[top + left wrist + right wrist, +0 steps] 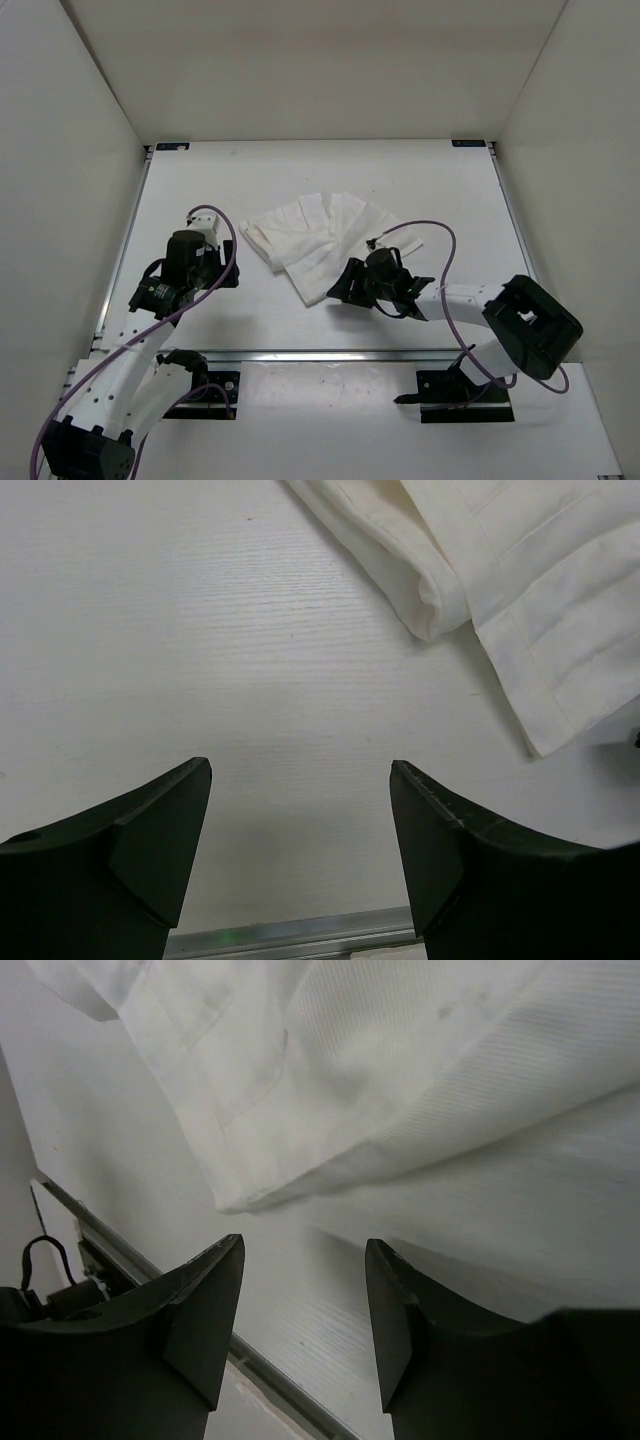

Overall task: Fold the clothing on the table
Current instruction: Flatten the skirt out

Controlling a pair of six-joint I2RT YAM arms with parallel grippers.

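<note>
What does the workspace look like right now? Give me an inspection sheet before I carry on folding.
Surface: matte white table, metal rail along its near edge.
Job's things: clothing lies mid-table in overlapping, creased layers.
Clutter: nothing seen.
Grippers: left gripper open over bare table beside the clothing; right gripper open at the clothing's near edge, holding nothing.
Cables: purple cables loop from both wrists.
Surroundings: plain white walls on three sides.

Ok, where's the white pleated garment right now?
In the top view the white pleated fabric garment lies at centre, right of the left claw, its near corner just beyond the right claw.
</note>
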